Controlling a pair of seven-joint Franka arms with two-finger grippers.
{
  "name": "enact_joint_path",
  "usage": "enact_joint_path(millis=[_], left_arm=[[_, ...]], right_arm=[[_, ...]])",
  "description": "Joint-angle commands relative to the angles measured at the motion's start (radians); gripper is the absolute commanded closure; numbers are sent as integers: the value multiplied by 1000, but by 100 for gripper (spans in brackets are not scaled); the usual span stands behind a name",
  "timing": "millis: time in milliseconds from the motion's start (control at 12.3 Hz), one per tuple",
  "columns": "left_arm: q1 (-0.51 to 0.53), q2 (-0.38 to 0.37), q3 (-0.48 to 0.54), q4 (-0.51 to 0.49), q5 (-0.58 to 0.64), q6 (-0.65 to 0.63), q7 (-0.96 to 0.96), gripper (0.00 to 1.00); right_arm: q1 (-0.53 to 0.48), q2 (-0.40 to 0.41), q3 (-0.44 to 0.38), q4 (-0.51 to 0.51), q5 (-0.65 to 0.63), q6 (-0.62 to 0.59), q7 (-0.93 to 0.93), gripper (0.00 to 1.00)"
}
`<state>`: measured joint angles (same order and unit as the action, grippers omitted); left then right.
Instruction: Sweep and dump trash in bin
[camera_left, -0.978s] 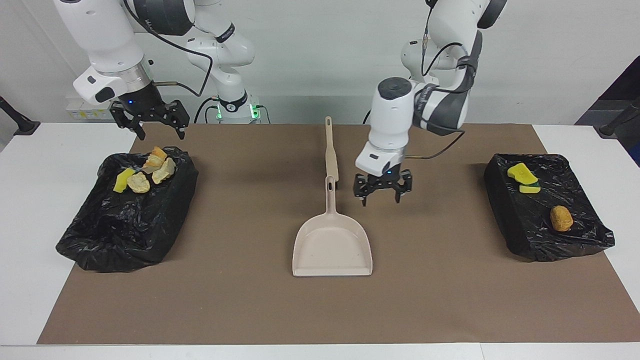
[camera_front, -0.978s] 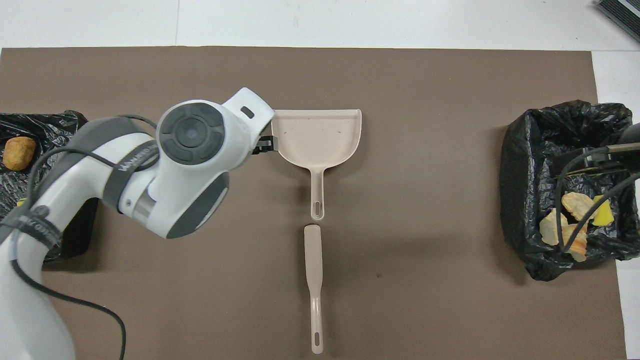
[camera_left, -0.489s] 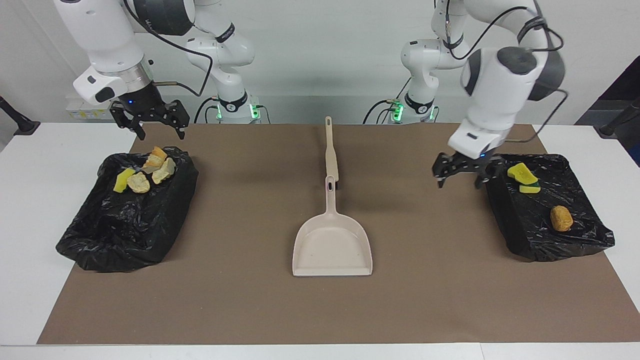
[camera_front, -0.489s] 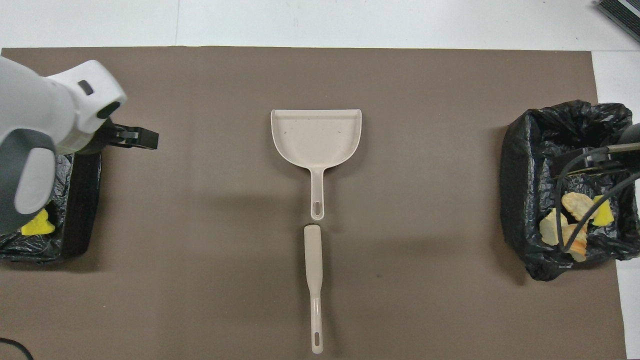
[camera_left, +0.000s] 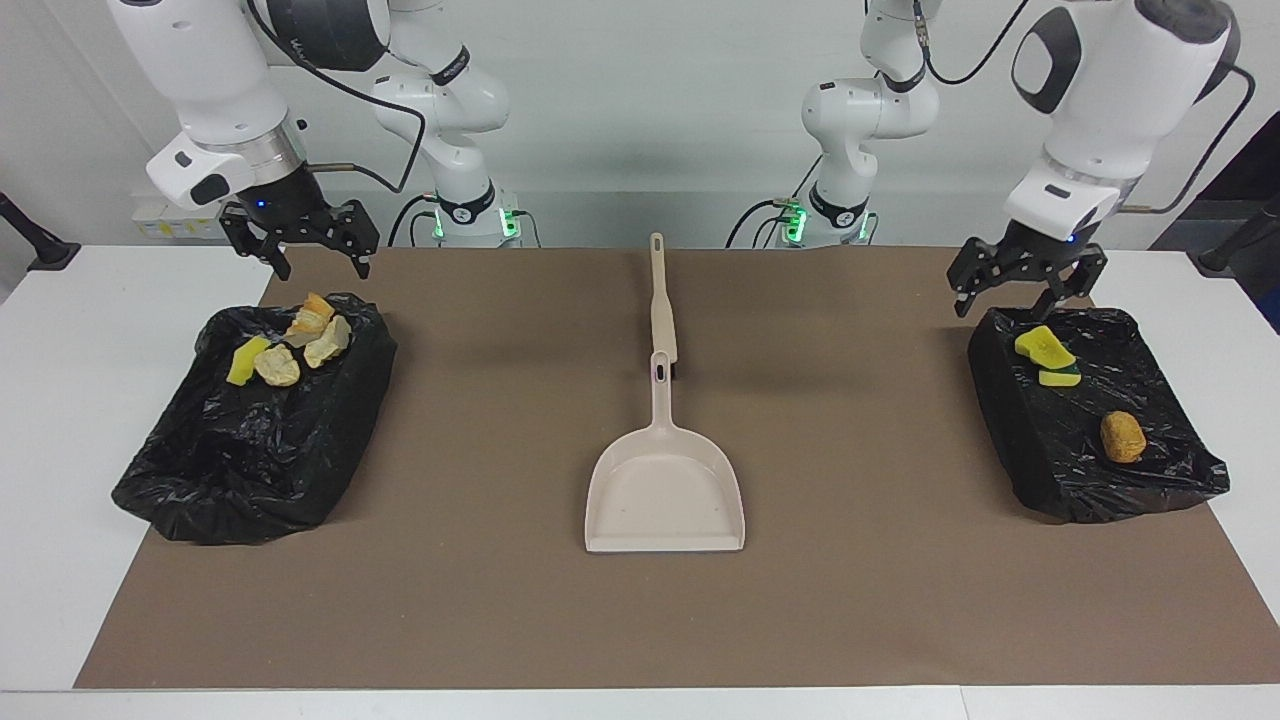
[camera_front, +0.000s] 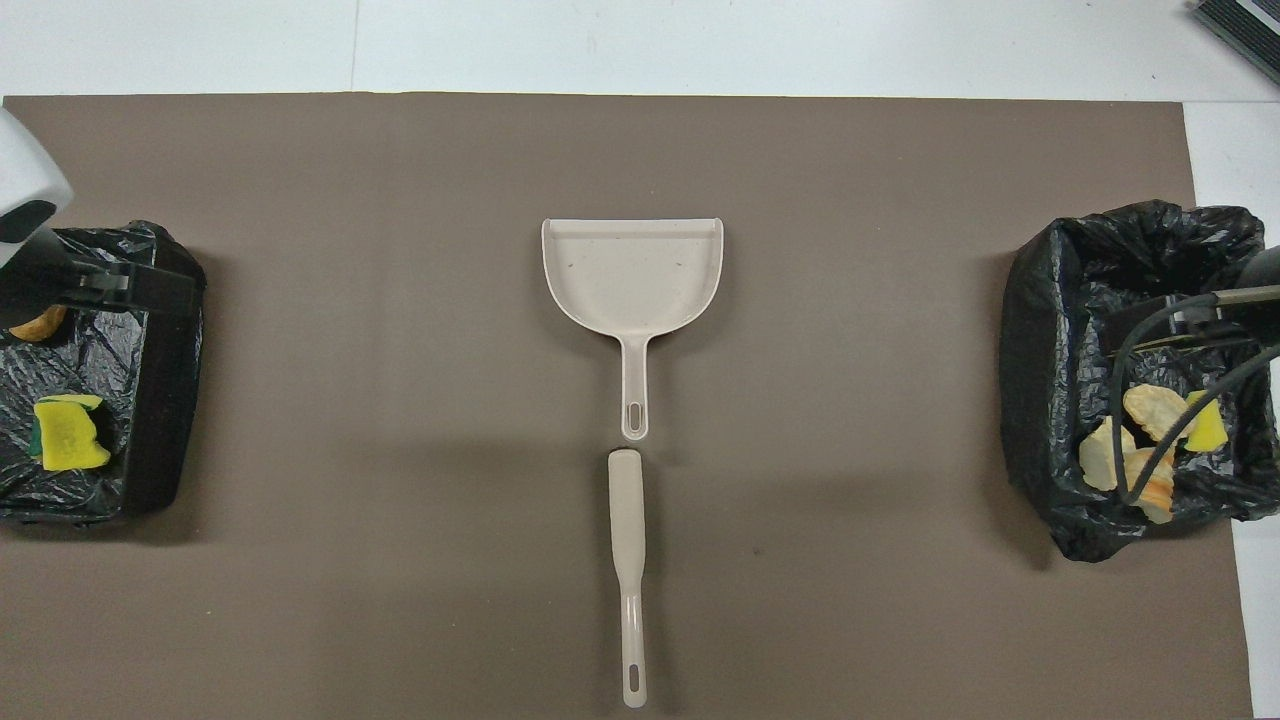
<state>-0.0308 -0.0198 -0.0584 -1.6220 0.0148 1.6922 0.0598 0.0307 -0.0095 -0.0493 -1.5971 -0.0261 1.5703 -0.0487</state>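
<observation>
Left gripper: the left gripper hangs in the air over the mat-side edge of the bin at the left arm's end, fingers spread apart, grasping nothing.
Right gripper: the right gripper hangs over the other bin, fingers spread apart, nothing between them.
Bin at left arm's end: a black-bagged bin at about 3 o'clock of the facing view's table, 9 o'clock in the overhead view.
Trash there: two yellow sponge chunks, one lying on a green-backed piece, at the robot end of the bag; a brown lump lies farther from the robots, apart from them.
Bin at right arm's end: a second black-bagged bin at about 9 o'clock of the facing view.
Trash there: a cluster of tan bread-like lumps and one yellow chunk, touching one another, at the bag's robot end.
Dustpan: the beige dustpan lies flat at the mat's centre, handle pointing to 12 o'clock in the facing view, toward the robots.
Brush: the beige brush lies in line with that handle, nearer to the robots, its end just beside the handle's tip.
Mat: brown mat under everything.
</observation>
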Motion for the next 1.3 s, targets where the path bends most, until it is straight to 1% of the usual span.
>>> enact_joint_path(millis=[0, 81, 163, 326, 652, 815, 1059, 1222], left_arm=[[14, -12, 15, 56, -4, -127, 24, 0], [14, -22, 11, 56, -4, -141, 31, 0], [15, -49, 8, 50, -6, -144, 35, 0], [15, -60, 15, 57, -6, -216, 34, 0], [12, -101, -3, 64, -18, -229, 18, 0], [11, -127, 0, 48, -19, -221, 21, 0], [12, -127, 2, 48, -19, -218, 20, 0], [12, -129, 2, 47, -30, -227, -14, 0]], right_arm=[[-15, -23, 8, -24, 9, 0, -19, 0], [-15, -23, 8, -24, 9, 0, -19, 0], [-15, -23, 8, -24, 9, 0, -19, 0], [-15, -23, 8, -24, 9, 0, -19, 0], [-15, -23, 8, -24, 9, 0, -19, 0], [-15, -23, 8, -24, 9, 0, -19, 0], [-15, -23, 8, -24, 9, 0, -19, 0], [-15, -23, 8, -24, 9, 0, -19, 0]])
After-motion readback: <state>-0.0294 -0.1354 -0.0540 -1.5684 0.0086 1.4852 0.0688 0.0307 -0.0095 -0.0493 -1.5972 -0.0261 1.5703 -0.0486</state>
